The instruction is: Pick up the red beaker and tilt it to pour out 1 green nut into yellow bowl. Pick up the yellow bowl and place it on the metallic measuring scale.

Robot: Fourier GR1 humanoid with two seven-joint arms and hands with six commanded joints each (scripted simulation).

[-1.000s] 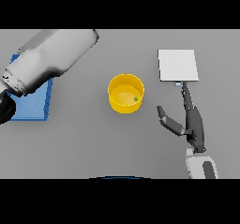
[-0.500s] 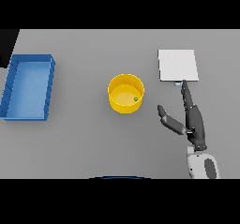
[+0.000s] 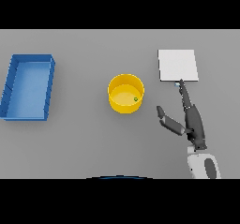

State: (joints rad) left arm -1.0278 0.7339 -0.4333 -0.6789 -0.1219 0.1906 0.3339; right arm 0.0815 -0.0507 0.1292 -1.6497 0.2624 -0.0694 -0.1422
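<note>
Yellow bowl (image 3: 125,93) left of right hand (image 3: 193,123)

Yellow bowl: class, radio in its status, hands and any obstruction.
Right hand open, right of bowl, apart; left hand out of view. Nut in bowl. Bowl not yet on scale. Path between looks clear.

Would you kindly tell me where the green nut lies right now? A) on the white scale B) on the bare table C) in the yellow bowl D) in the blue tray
C: the green nut rests inside the yellow bowl, near its right wall.
</note>
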